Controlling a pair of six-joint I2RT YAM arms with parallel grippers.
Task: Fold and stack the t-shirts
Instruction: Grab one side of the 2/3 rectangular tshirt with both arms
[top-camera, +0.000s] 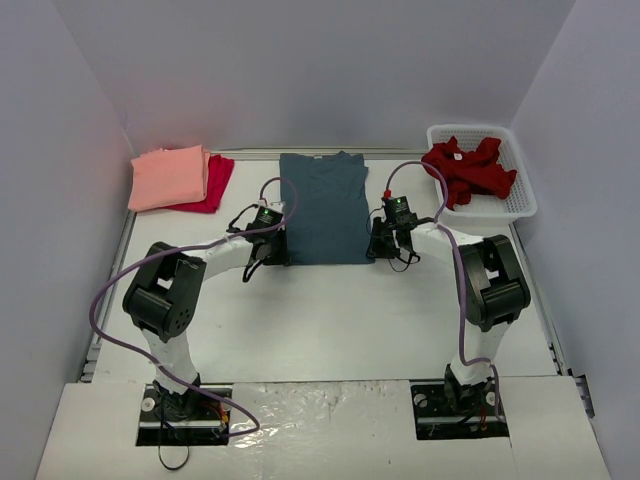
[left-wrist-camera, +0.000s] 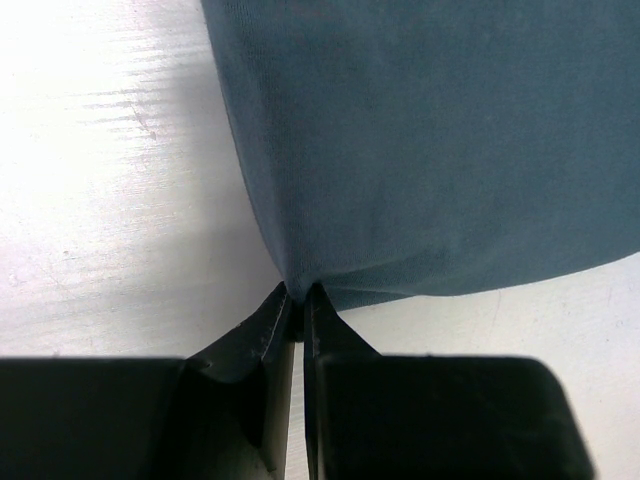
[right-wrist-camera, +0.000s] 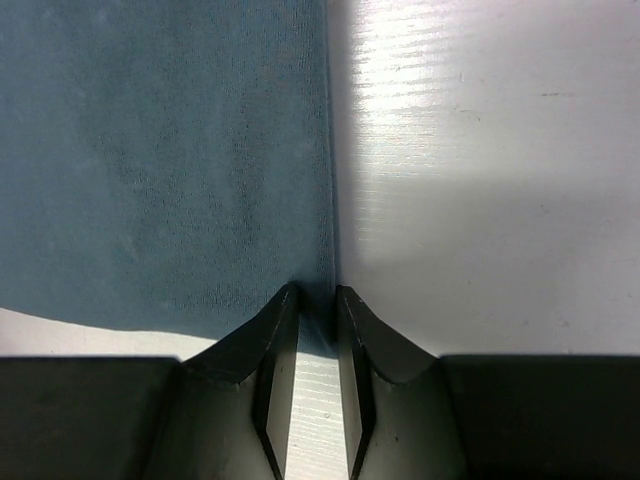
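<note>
The slate-blue t-shirt lies flat in a tall rectangle at the table's middle. My left gripper is at its near left corner, and in the left wrist view that gripper is shut on the cloth, which bunches into the tips. At the near right corner sits my right gripper. In its wrist view the right gripper stands narrowly open, with the shirt's corner in the gap. A folded salmon-pink t-shirt lies on a crimson one at the back left.
A white lattice basket at the back right holds a crumpled dark red t-shirt. White walls close in the table on the left, back and right. Purple cables loop from both arms.
</note>
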